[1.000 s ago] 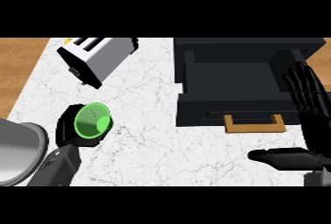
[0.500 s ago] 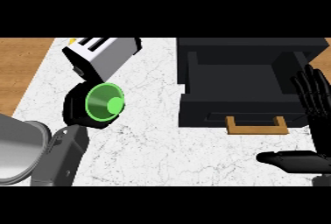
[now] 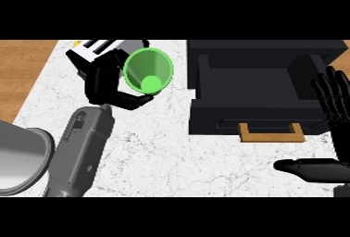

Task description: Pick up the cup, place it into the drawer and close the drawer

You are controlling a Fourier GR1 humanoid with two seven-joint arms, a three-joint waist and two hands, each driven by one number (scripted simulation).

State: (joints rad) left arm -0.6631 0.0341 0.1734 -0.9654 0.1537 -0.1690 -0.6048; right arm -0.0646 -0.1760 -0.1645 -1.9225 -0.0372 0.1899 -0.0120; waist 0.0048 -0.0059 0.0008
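One cup (image 3: 147, 71), green, mouth tipped toward you, held at about 11 o'clock on the counter (image 3: 164, 152). Your left hand (image 3: 109, 83) has its fingers curled round the cup's far side and base, clamped on it, and appears to carry it clear of the surface.

One drawer (image 3: 263, 88), black, pulled open at about 2 o'clock, with a tan handle (image 3: 271, 133) on its front. The cup sits just left of the drawer's left wall, not yet over the opening.

One right hand (image 3: 335, 99), fingers straight and spread apart, resting at 3 o'clock beside the drawer; holds nothing.

One toaster (image 3: 92, 48), at 11 o'clock, partly behind the left hand.

Risks, as judged:
- Cup rim may strike the drawer's left wall if you travel right without enough height.
- Tilted cup could slip from the curled fingers during the move.
- Released on its side, the cup may roll and jam the closing.
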